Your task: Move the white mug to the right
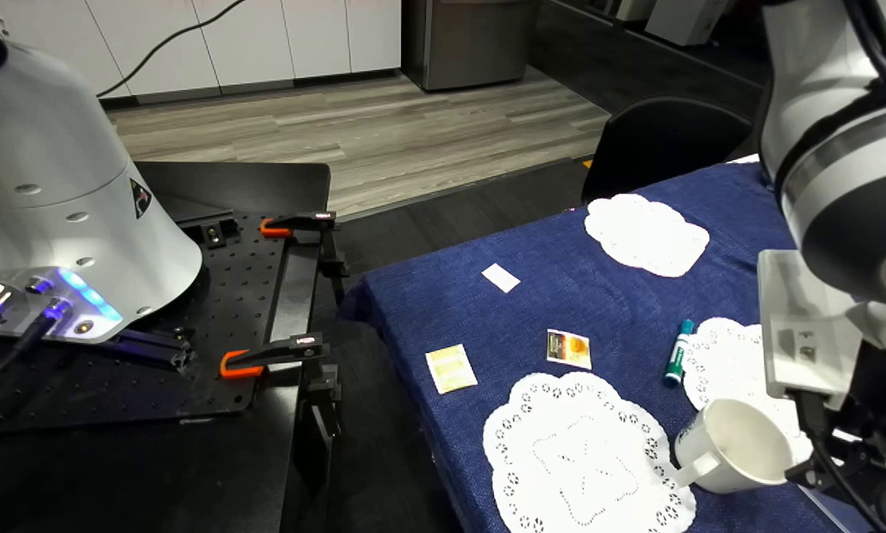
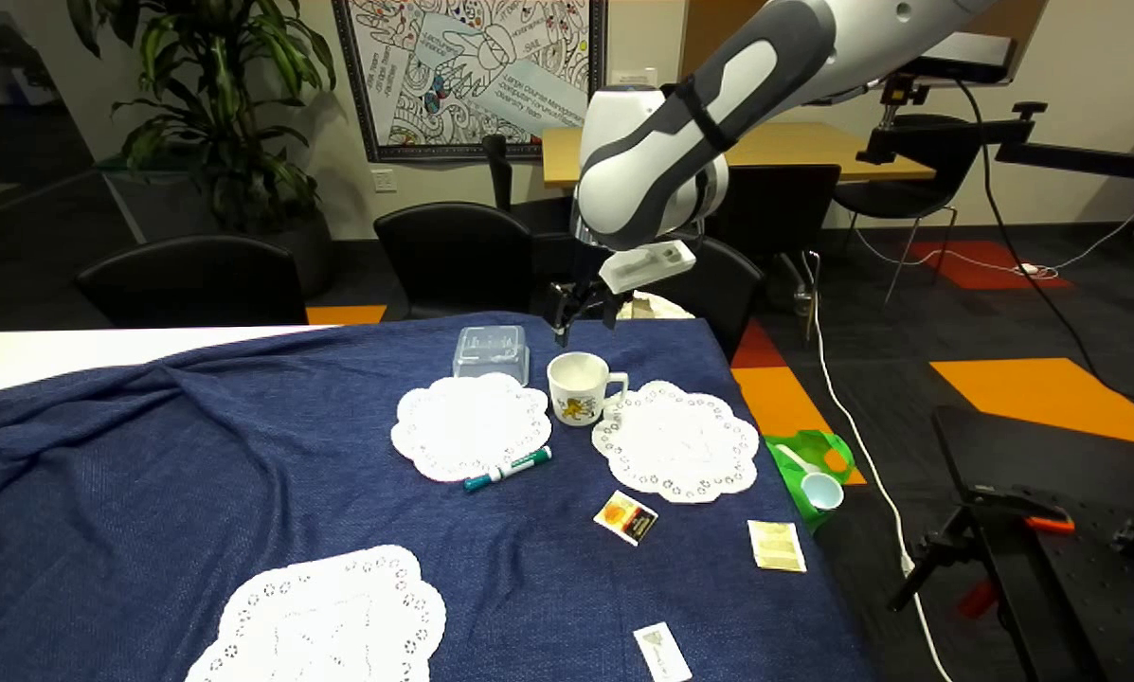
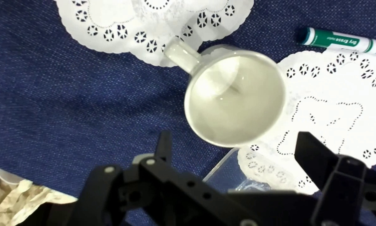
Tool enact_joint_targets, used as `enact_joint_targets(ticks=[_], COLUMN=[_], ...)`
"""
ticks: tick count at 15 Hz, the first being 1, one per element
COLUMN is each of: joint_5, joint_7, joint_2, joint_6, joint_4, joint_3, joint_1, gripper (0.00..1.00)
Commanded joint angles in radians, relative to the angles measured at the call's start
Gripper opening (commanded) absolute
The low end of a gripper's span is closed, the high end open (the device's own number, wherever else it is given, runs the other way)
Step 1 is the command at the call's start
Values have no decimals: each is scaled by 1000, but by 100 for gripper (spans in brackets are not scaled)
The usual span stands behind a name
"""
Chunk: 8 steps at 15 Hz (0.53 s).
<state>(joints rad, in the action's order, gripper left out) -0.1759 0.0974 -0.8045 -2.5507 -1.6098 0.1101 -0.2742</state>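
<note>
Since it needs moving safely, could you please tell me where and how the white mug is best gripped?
I'd grip the white mug by its rim, opposite the handle, bringing the open tool down from above to straddle it. The mug stands upright, open at top, so the rim looks reachable; the handle juts the other way, over a lace doily.

One white table (image 2: 27,358), spread with dark blue cloth (image 2: 529,587), bears one upright white mug (image 2: 576,393) between two lace doilies (image 2: 472,426). Near the mug are one clear container (image 2: 491,355), one green marker (image 2: 508,469) and one orange-pictured packet (image 2: 626,517); farther from it, one yellow packet (image 2: 777,547), one small white packet (image 2: 662,652) and a third doily (image 2: 330,625).
</note>
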Motion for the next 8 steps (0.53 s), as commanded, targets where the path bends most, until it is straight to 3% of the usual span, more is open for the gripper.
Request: enact_joint_targets(ticks=[1, 8], joint_5=[3, 20], joint_7=[-72, -272], joint_2=[190, 467], joint_6=[-14, -29], joint_4=[-206, -503], joint_3=[-17, -61], joint_1=[7, 21], gripper=[100, 100])
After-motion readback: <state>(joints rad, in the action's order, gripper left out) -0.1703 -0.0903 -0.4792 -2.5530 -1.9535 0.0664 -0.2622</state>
